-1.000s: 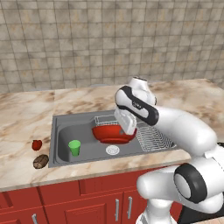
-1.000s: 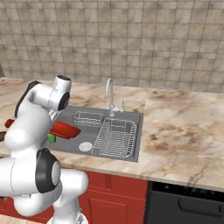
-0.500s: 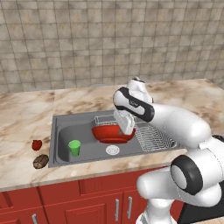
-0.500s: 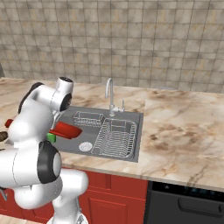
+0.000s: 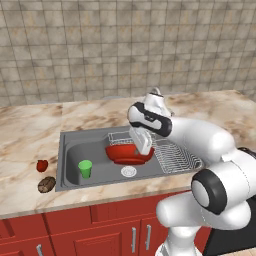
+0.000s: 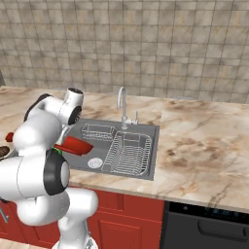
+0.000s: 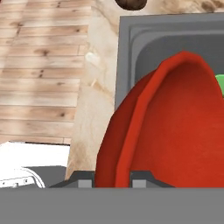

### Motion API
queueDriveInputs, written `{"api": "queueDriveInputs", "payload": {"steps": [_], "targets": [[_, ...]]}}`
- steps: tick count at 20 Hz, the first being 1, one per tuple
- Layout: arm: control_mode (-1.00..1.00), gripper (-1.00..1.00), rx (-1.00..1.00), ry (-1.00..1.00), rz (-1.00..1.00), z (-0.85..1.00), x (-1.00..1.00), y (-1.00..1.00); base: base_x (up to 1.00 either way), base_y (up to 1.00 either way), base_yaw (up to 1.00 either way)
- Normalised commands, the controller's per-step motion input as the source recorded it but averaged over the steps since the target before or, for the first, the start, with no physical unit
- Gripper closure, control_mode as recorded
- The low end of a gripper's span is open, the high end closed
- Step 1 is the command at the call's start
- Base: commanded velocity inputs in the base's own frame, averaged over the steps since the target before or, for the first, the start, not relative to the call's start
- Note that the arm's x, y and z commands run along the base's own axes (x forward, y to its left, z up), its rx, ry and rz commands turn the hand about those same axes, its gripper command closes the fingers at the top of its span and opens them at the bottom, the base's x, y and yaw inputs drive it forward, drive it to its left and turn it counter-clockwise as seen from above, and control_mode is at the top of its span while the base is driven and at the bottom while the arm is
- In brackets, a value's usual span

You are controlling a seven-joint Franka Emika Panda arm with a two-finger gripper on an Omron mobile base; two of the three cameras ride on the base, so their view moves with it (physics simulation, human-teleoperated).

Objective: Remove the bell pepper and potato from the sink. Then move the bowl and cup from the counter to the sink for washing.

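Observation:
My gripper [image 5: 144, 148] is shut on the rim of the red bowl [image 5: 127, 153], which hangs tilted inside the sink [image 5: 67, 146] just above the drain. In the hand view the bowl [image 7: 175, 131] runs up from between my fingertips [image 7: 85, 180]. The green cup [image 5: 85, 168] stands upright on the basin floor at the left, and its edge shows past the bowl [image 7: 220, 83]. The bell pepper [image 5: 42, 165] and the potato [image 5: 46, 184] lie on the counter left of the sink. The potato [image 7: 131, 3] is cut by the top edge of the hand view.
A wire dish rack [image 5: 177, 157] fills the sink's right part, with a smaller basket [image 6: 97, 131] behind the bowl. The chrome faucet [image 6: 121, 104] rises at the back rim. Marble counter [image 6: 204, 146] stretches to the right, and the tiled wall stands behind.
The bowl stays in my grip at nearly the same spot over the basin. The arm behind it has shifted its pose slightly.

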Motion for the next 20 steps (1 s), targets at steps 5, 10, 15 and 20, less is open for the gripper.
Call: {"api": "queueDriveInputs", "payload": {"steps": [5, 10, 15, 20], "targets": [[-1.00, 1.00, -0.03, 0.00, -0.02, -0.19, 0.06, 0.00, 0.00, 0.00, 0.00], [-1.00, 1.00, -0.03, 0.00, -0.04, -0.20, 0.06, 0.00, 0.00, 0.00, 0.00], [-1.00, 1.00, -0.01, 0.00, -0.06, -0.17, 0.14, 0.00, 0.00, 0.00, 0.00], [-1.00, 1.00, 0.00, 0.00, -0.04, -0.12, 0.19, 0.00, 0.00, 0.00, 0.00]]}}
